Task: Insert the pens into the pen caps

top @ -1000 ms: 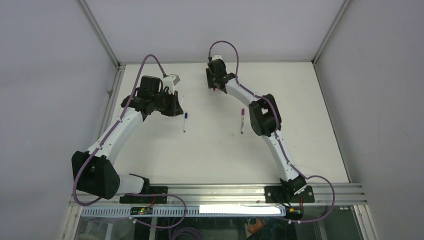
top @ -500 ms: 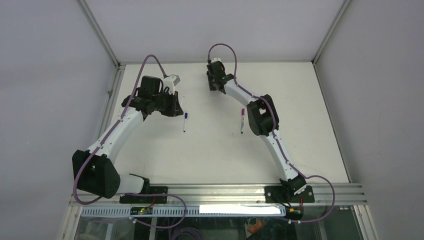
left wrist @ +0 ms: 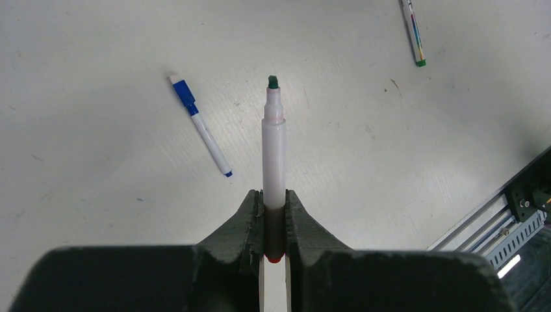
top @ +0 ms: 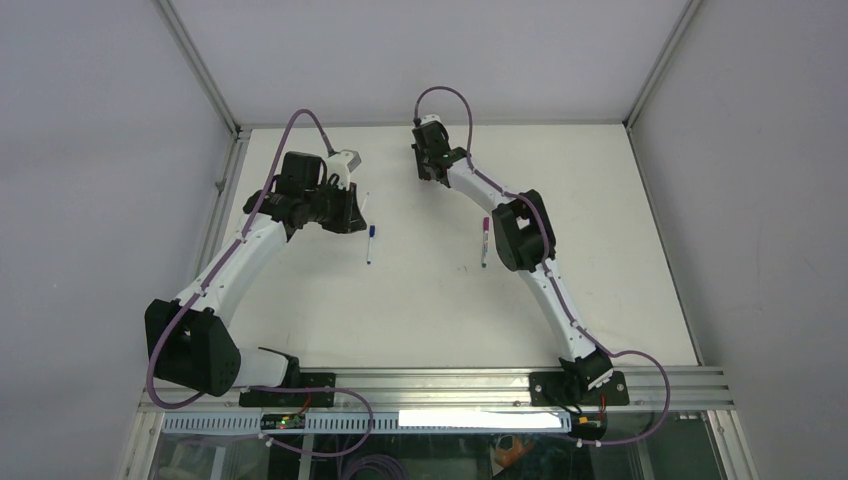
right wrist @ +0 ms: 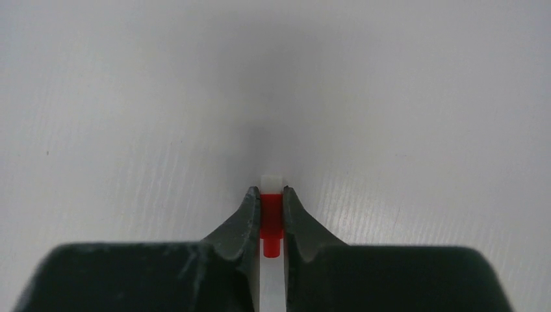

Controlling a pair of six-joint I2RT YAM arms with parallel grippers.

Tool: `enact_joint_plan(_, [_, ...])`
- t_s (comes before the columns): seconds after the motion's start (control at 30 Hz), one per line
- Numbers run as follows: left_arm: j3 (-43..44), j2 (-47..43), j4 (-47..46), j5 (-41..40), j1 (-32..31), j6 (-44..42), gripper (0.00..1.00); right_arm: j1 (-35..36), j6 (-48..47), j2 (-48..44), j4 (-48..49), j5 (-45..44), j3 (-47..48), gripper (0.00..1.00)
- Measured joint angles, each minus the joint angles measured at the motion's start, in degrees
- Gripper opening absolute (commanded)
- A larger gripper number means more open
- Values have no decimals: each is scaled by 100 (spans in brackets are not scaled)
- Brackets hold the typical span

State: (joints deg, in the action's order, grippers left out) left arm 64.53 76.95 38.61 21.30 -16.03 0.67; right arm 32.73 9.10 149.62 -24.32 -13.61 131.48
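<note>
- Left claw is clamped on a slim white pen. The smooth round barrel sticks out past the fingers, with the dark nib bare.
- Right claw pinches a stubby red cap with a white end. Whether the cap touches the matte, faintly ribbed worktop is hard to tell.
- One blue-capped pen lies flat near the left claw.
- One magenta-capped pen lies beside the right arm's elbow.
</note>
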Motion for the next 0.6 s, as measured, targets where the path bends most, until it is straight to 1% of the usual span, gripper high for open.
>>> enact_joint_plan(0.03, [0,0,0,-2,0,-7,0,0,4,2,-2,2,2,1])
enact_joint_plan(0.27, [0,0,0,-2,0,-11,0,-2,15,-33,96,2,-94,0])
enact_joint_plan(0.33, [0,0,0,-7,0,-13,0,-13,22,-282,435,22,-597,0])
enact_joint_plan(0.4, [0,0,0,-20,0,-11,0,-22,26,-669,752,83,-1311,0])
enact_joint_plan(0.53, [0,-2,2,-20,-2,-13,0,-52,101,-1604,1399,243,-2879,0])
enact_joint_plan(0.6, [0,-7,2,-20,-2,-13,0,-72,205,-2179,1910,339,-3764,0])
